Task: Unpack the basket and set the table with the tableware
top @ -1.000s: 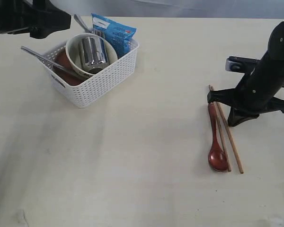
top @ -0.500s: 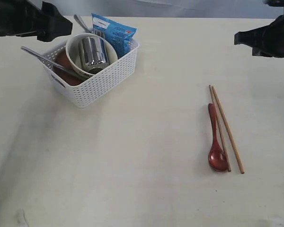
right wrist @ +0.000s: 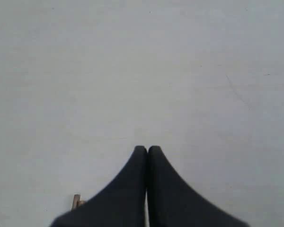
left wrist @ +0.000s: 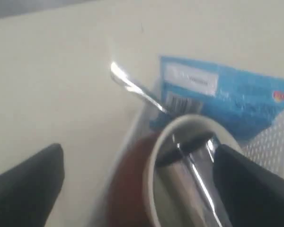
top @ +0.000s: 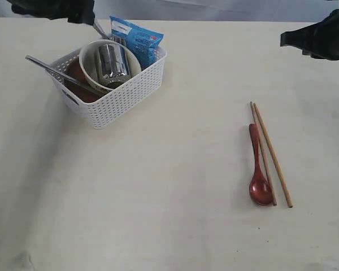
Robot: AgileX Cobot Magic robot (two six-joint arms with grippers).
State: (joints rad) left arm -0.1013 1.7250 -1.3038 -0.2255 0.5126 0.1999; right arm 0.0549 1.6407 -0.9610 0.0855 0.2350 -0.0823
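Pretty much all table (top: 175,226) here, pale cream, matte, softly and evenly lit. Grey-blue strip (top: 226,8) past the far edge, maybe a wall.

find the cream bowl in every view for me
exterior view: the cream bowl is in the upper left, inside the white basket, holding the steel cup.
left wrist view: the cream bowl shows as a curved rim around the steel cup, blurred.
right wrist view: not in it.
shared landmark: the blue snack packet, beside the bowl in both views that show it.
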